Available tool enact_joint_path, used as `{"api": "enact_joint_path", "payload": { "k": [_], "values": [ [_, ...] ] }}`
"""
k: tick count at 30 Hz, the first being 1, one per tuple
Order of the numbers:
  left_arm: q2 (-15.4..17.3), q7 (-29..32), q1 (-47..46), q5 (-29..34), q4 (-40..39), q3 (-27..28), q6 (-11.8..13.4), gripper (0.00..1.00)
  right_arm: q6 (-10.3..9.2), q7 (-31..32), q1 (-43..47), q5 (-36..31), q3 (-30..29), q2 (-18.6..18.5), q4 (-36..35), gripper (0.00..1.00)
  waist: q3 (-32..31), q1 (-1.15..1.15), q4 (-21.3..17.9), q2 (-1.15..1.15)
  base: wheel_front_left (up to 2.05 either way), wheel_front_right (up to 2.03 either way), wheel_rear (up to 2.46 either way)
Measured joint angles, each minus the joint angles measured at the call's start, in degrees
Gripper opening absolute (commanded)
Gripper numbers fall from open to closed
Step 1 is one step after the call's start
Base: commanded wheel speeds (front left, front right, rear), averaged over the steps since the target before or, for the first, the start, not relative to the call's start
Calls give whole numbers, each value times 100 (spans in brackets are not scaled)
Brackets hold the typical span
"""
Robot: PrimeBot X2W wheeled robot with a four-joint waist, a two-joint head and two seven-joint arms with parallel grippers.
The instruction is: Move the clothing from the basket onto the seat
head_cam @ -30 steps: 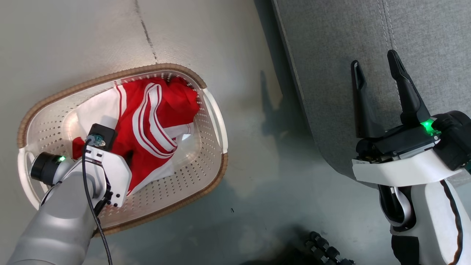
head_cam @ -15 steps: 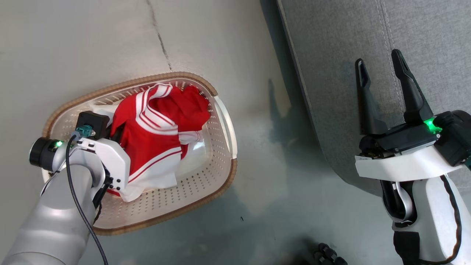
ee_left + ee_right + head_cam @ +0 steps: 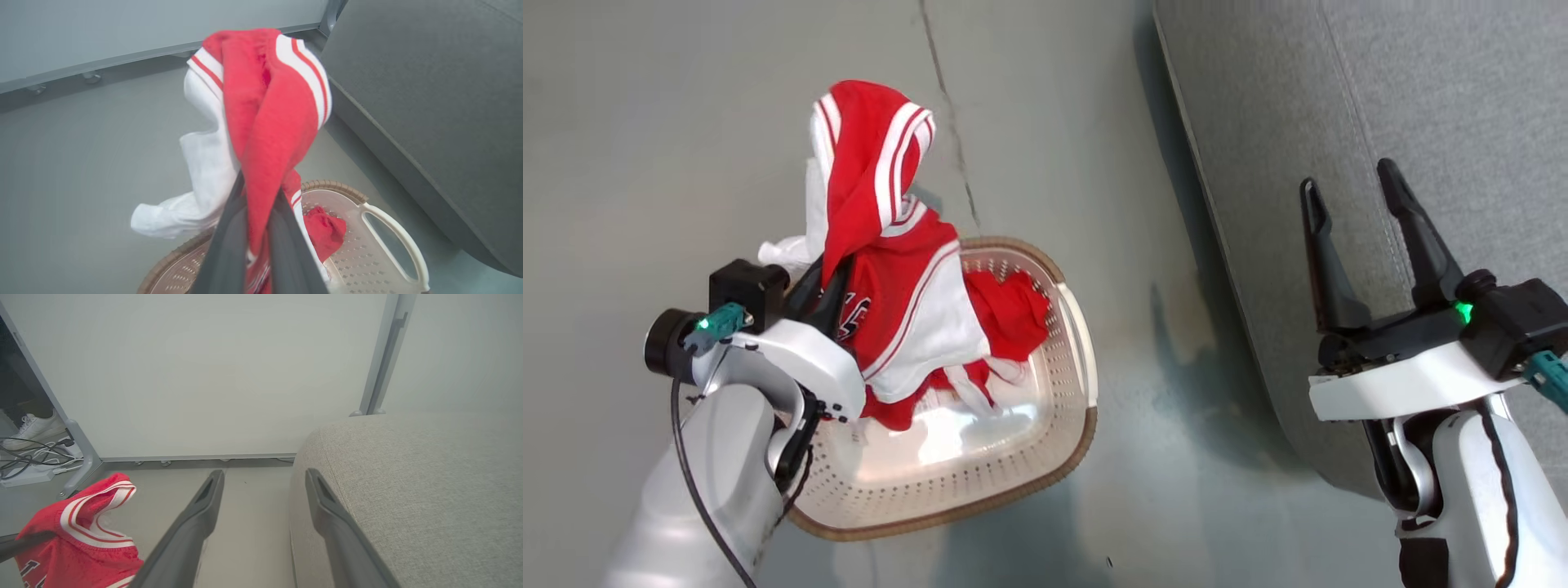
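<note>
Bright, even light. Head view: white glare pools inside the basket (image 3: 1058, 384); a soft shadow lies on the floor (image 3: 1192, 425) beside the seat (image 3: 1339, 98). Left wrist view: the fingers (image 3: 224, 253) and the clothing (image 3: 278, 122) are blurred.

Readable text: none. Only marking seen = dark lettering (image 3: 852, 315) w/ pale outline on red panel of the clothing (image 3: 907, 302), head view, approx mid-garment beside white side panel. Partly hidden; only a few strokes show, chars can't be made out. Right wrist view: dark outlined strokes on red fabric at lower left corner, cut off by frame edge, also unreadable
</note>
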Motion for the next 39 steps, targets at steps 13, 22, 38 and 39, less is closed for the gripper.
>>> {"api": "enact_joint_path", "payload": {
  "k": [13, 22, 38, 39],
  "values": [
    [-66, -1, 1332, 127, -2145, 638, 345, 0, 0, 416, 549, -194, -97, 1, 186, 100, -1344, 0, 529, 0, 0, 0, 0],
    [-103, 0, 1960, 240, -3272, 809, 492, 0, -1, 570, 1007, -131, -157, 0, 323, 100, -2226, 0, 829, 0, 0, 0, 0],
    [-73, 237, 2767, 200, -4489, 660, 672, 0, 0, 760, 1556, -38, -159, 1, 324, 100, -3226, 0, 984, 0, 0, 0, 0],
    [-66, 255, 2819, 198, -4534, 657, 675, 0, 0, 768, 1600, -31, -169, 0, 310, 100, -3255, 0, 983, 0, 0, 0, 0]
  ]
}}
